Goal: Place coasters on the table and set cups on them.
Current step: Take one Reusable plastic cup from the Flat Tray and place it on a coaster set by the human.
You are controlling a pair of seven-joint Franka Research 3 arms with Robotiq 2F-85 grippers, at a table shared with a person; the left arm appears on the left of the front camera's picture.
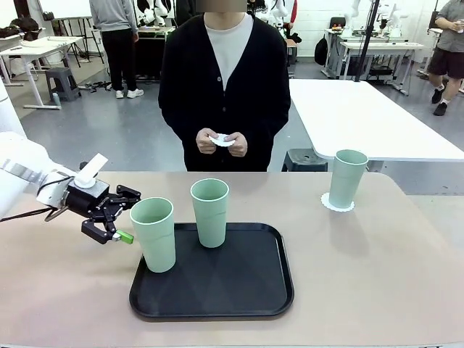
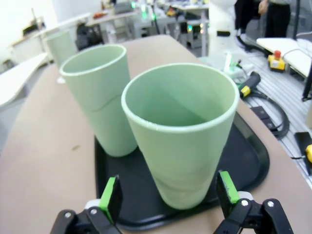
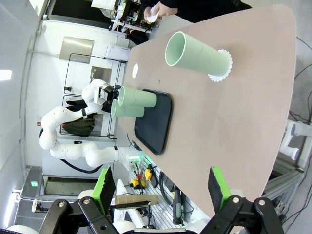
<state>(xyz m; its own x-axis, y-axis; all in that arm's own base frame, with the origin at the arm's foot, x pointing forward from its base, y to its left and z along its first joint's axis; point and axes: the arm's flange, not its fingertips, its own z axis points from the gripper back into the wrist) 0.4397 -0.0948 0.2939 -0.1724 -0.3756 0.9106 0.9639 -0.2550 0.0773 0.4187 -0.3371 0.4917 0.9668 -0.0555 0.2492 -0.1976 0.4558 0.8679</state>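
Cup (image 1: 153,234) at tray's (image 1: 246,290) left edge — left pincer (image 1: 127,215) spread wide beside it, right pincer (image 3: 158,187) also open but well away from it.

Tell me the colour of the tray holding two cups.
Plain black; the tray shows best in the front view.

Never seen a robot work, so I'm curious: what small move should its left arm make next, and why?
Probably ease the open left pincer forward around the nearest cup: that cup stands on the black tray, lined up between the green pads but not yet gripped. A third cup already stands on a coaster.
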